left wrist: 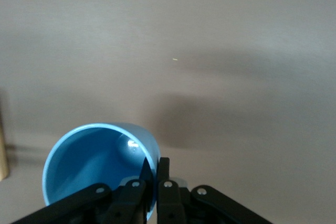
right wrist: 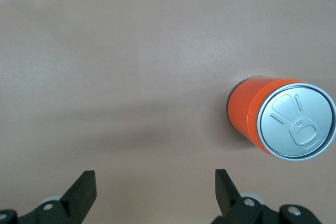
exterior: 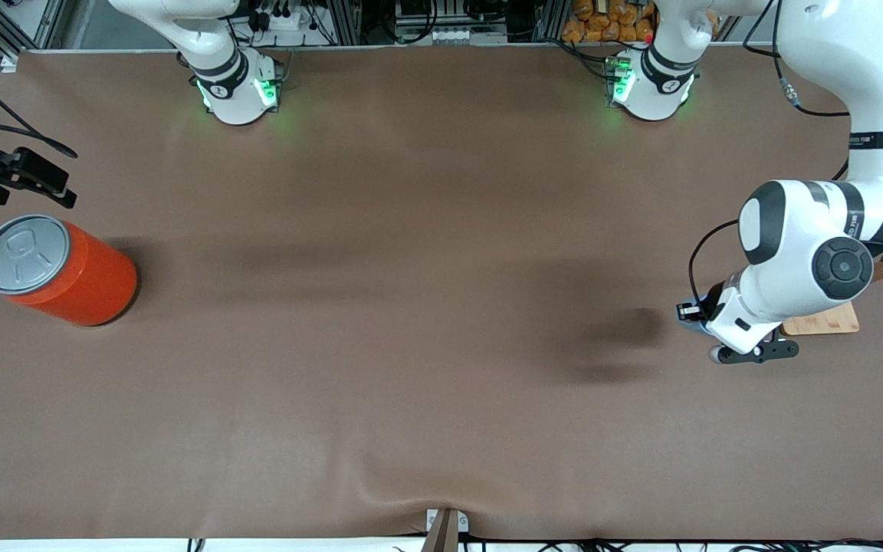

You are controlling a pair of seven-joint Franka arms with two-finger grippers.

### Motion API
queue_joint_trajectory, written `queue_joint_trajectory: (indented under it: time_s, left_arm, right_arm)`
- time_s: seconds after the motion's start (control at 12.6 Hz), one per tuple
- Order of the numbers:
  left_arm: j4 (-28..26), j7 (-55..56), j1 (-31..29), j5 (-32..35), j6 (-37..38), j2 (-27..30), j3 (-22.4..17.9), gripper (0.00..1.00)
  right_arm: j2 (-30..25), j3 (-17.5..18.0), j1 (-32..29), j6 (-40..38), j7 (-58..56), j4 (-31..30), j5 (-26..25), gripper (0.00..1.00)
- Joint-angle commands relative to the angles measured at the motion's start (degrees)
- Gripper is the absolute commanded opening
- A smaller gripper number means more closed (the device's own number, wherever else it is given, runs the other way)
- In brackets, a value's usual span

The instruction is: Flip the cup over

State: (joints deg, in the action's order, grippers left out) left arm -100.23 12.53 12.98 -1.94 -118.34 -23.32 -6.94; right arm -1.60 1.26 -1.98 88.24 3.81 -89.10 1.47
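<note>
Cup (left wrist: 100, 166): light-blue, its rim wall sitting pinched between the left gripper's (left wrist: 152, 174) closed fingers, at the left arm's end of the table (exterior: 411, 307), beside a wooden stand (exterior: 825, 318). Right gripper (right wrist: 155, 190): waiting, fingers spread wide, near the upright orange can (exterior: 66, 268). Bare brown cloth is lying between them.
</note>
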Motion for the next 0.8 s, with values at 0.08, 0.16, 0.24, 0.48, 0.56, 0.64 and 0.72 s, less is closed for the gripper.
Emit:
queue_joint_trajectory:
  time_s: [0.08,0.16,0.24,0.48,0.56,0.64,0.72]
  left_arm:
    - [-7.8,7.0,0.6,4.8,-8.5,3.0,0.2,0.00]
    - [-8.9,7.1,0.7,4.7,-10.5,3.0,0.2,0.00]
    - [-9.1,7.1,0.5,4.7,-10.9,3.0,0.3,0.00]
    - [-10.7,7.2,0.2,4.7,-13.6,2.7,0.3,0.00]
    - [-11.7,7.2,0.2,4.7,-15.4,2.6,0.3,0.00]
    - [-13.1,7.2,0.2,4.8,-17.7,2.6,0.3,0.00]
    - [-14.0,7.2,0.1,4.8,-19.1,2.5,0.3,0.00]
  right_arm:
    - [0.7,0.2,-0.7,-0.8,-0.8,1.5,1.3,1.00]
    - [0.7,0.2,-0.7,-0.7,-0.8,1.5,1.3,1.00]
    - [0.7,0.2,-0.8,-0.8,-0.8,1.5,1.3,1.00]
    - [0.7,0.2,-0.7,-0.7,-0.8,1.5,1.3,1.00]
    - [0.7,0.2,-0.7,-0.8,-0.8,1.5,1.3,1.00]
    - [0.7,0.2,-0.8,-0.8,-0.9,1.5,1.3,1.00]
    - [0.7,0.2,-0.8,-0.9,-0.9,1.5,1.3,1.00]
